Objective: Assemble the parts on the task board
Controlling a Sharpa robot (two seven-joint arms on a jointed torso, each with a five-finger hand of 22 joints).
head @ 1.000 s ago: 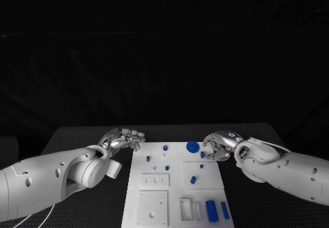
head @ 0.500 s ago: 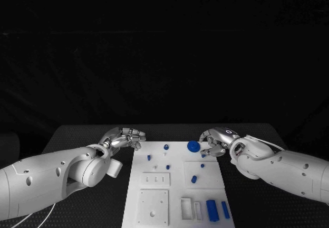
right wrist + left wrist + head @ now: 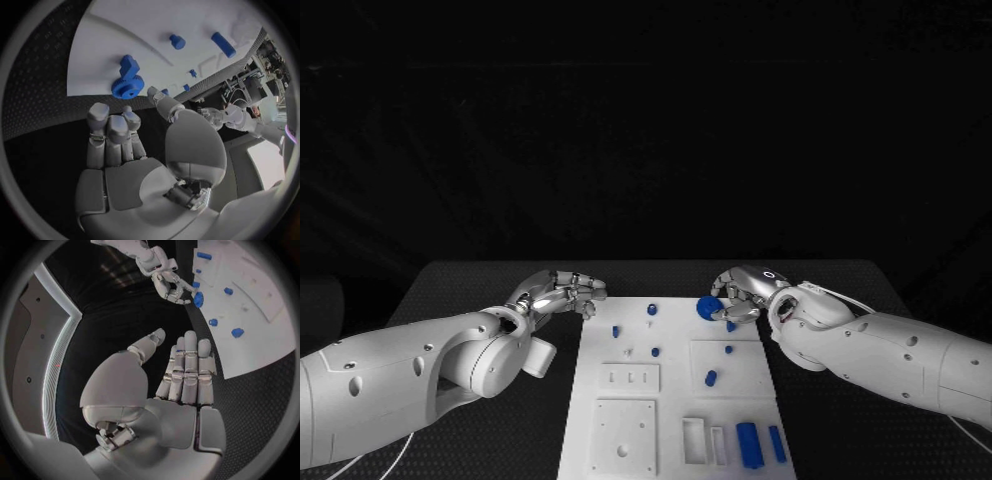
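The white task board (image 3: 620, 430) lies in the middle of the black table. A blue gear (image 3: 708, 307) stands at its far edge, right of centre. My right hand (image 3: 749, 293) is just right of the gear, fingers bent, their tips at the gear's rim. The right wrist view puts the gear (image 3: 124, 88) just past the fingertips (image 3: 110, 122), with nothing in the palm. My left hand (image 3: 564, 292) hovers off the board's far left corner; the left wrist view shows its fingers (image 3: 187, 370) straight and empty. Several small blue pegs (image 3: 649, 311) stand on the board.
Two long blue blocks (image 3: 747, 441) lie at the board's near right, beside empty slots (image 3: 692, 440). Square recessed plates (image 3: 626, 379) sit on the near left half. Black table (image 3: 488, 285) runs around the board on both sides.
My right hand has moved left, from off the board's far right corner up to the blue gear. The gear and my left hand have stayed in place.
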